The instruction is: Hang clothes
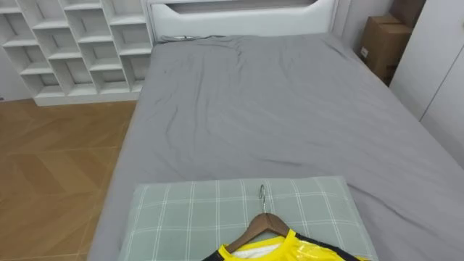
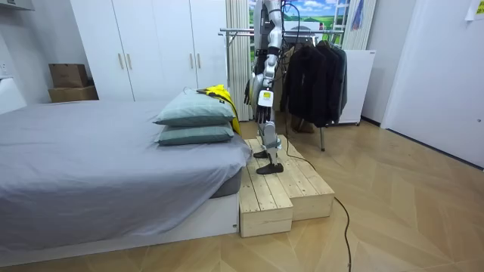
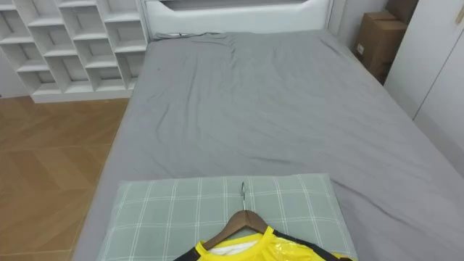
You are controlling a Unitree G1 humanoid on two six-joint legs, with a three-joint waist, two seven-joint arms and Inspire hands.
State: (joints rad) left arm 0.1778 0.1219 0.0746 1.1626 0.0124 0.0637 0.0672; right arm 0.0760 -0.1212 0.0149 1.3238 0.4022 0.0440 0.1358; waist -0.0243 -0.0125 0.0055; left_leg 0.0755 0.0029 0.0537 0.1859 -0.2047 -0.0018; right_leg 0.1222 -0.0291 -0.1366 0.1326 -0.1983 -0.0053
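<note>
I'm judging the yellow shirt [image 1: 286, 251] light, limp and slippery, lying on its wooden hanger [image 1: 265, 221] on the checked pillow [image 1: 185, 210], ahead of and slightly above my hanging left hand [image 2: 261, 115], whose grip I cannot tell, so I'm aiming for the stiff hanger neck.

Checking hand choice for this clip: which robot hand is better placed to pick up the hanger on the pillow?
Right, marginally: the hanger with the yellow garment lies just right of centre on the pillow, while the left robot hand hangs by its side.
</note>
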